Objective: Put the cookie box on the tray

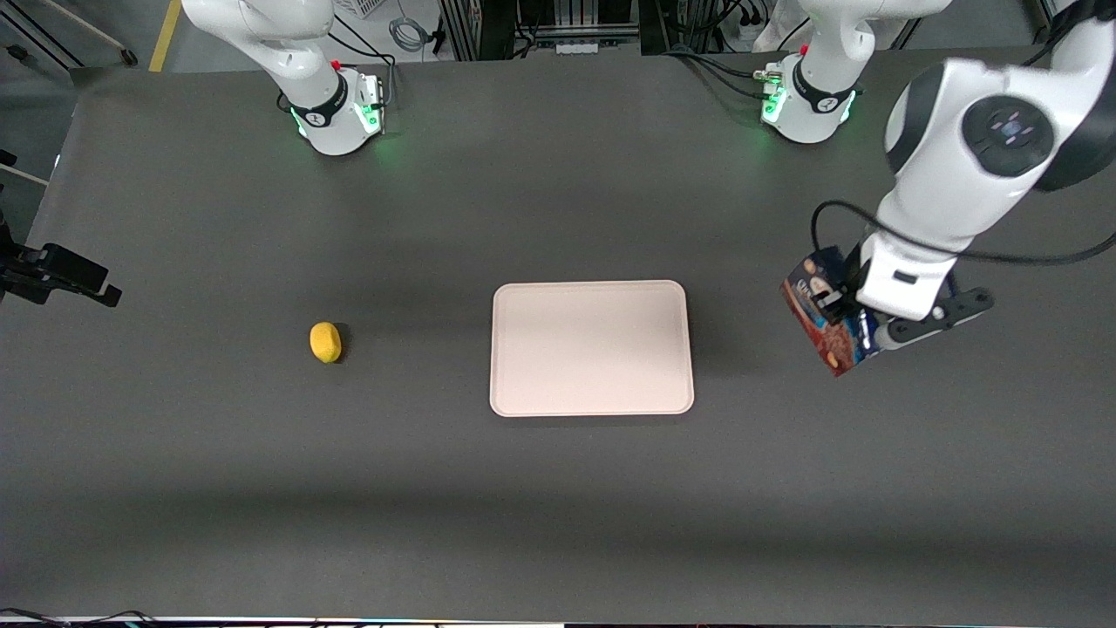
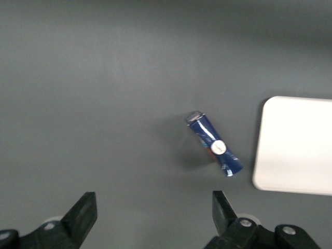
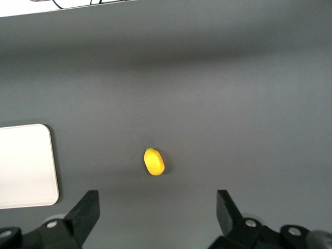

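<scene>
- Two black fingers point(image 2: 83, 212) of the gripper point(image 2: 154, 215) stand spread wide apart with nothing between them, hanging above the table toward the working arm's end.
- Under the gripper the cookie box point(image 1: 826, 316) stands on its narrow edge on the table, its blue side with the oval logo showing in the left wrist view.
- Beside the box, apart from it, lies the pale tray point(image 1: 592, 348), flat and bare.
- Well apart, toward the parked arm's end, sits a yellow lemon point(image 1: 324, 342).
- All rest on a dark grey matte table point(image 1: 558, 506); cables point(image 1: 410, 30) and grey floor show at its edge near the arm bases.
</scene>
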